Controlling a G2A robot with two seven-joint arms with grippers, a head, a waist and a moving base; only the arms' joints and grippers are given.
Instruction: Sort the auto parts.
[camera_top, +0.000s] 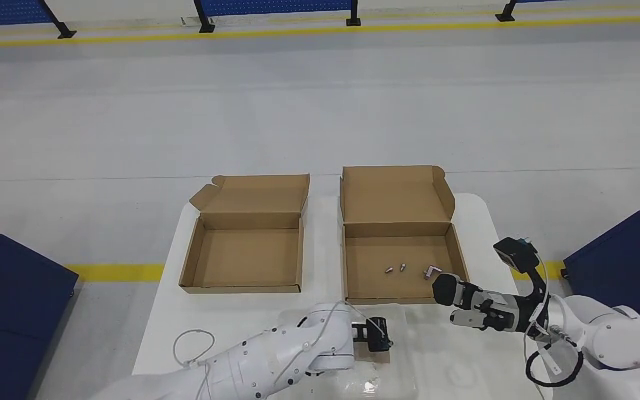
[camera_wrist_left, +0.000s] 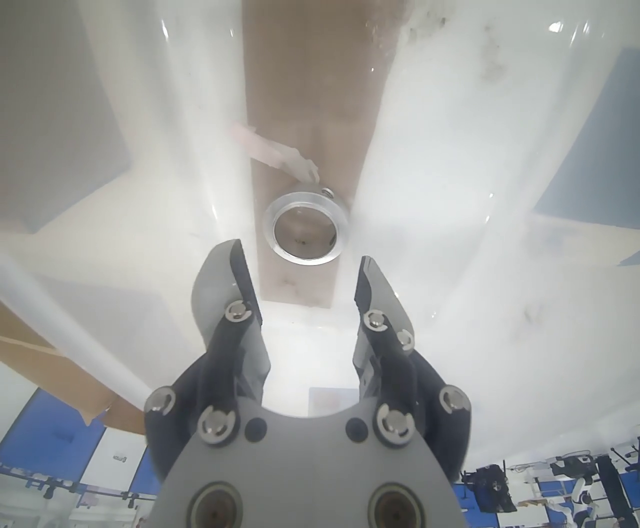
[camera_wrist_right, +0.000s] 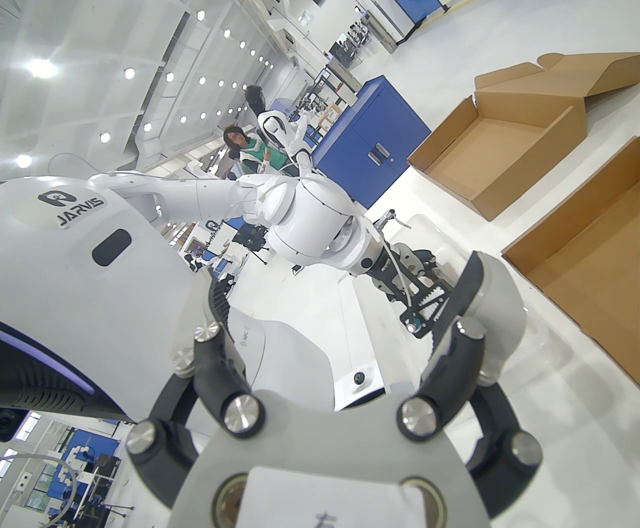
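Shaft collar: a bright metal ring (camera_wrist_left: 341, 221) with a small set screw (camera_wrist_left: 327, 190) in its rim lies flat, bore up, on the floor of a clear plastic tray (camera_wrist_left: 450, 165) at the near edge of the table (camera_top: 320, 250).
Neighbour: a pale pink plastic piece (camera_wrist_left: 277, 156) lies on the collar's far side, its tip close to the rim beside the set screw; whether they touch cannot be told.
Left gripper: the left gripper (camera_wrist_left: 300, 270) hangs just short of the collar, fingers spread a little wider than the ring and holding nothing.
Step in hand: most likely picking the collar out of the tray.
Doing it well: the arm should come straight down with one finger on each side of the ring, centred on the bore, so both pads meet the outer wall together. The closing line should stay away from the set screw and the pink piece, so that only the collar comes up.
Risk: the ring is smooth and round and could squirt out of an off-centre pinch.
Boxes: beyond the tray stand two open cardboard boxes. The left box (camera_top: 243, 258) is bare; the right box (camera_top: 370, 255) holds small screws (camera_top: 392, 268) and a pinkish part (camera_top: 430, 270).
Destination: probably the left box, though that is only a guess.
Right gripper: the right gripper (camera_wrist_right: 345, 280) waits wide open and empty near the right box's front corner, well apart from the tray.
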